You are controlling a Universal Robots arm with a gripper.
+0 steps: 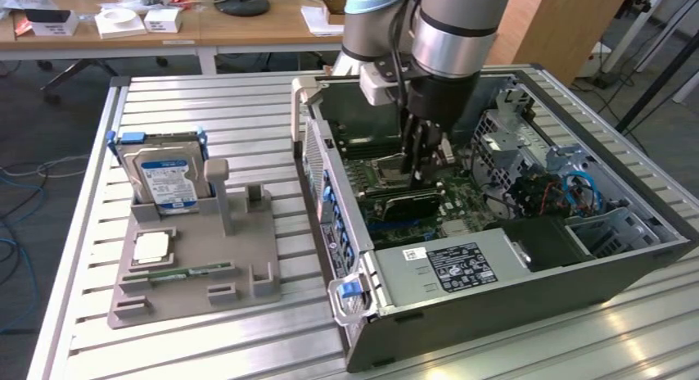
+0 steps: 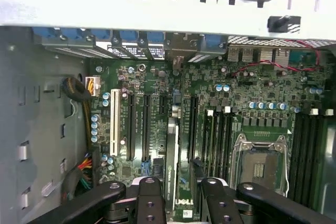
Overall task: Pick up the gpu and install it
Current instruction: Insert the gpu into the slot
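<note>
The arm reaches down into the open computer case (image 1: 513, 232), which lies on its side on the slatted table (image 1: 218, 110) so that the motherboard (image 2: 252, 108) faces up and the slots can be reached from above. The gripper (image 1: 421, 163) hangs low over the board, just beside the empty processor socket (image 2: 260, 163).

In the wrist view its two dark fingers (image 2: 149, 203) stand partly apart on either side of a thin, dark card standing edge-on between them, not held: this is the gpu (image 2: 172, 166). It runs lengthwise along the row of long black expansion slots (image 2: 137, 127), its far end pointing towards the blue-latched bracket openings (image 2: 131, 38) at the case's rear wall. Standing this way in the case, the card's lower edge lines up with a slot and its bracket end with an opening. Whether the edge is fully seated in the slot cannot be told.

The gpu looks like a narrow black strip with pale lettering near the fingers; its face is hidden.

On the exterior view's left, a grey parts stand (image 1: 196, 273) holds a hard drive (image 1: 164, 179) upright, with a small chip and a memory stick (image 1: 180, 272) lying flat.
</note>
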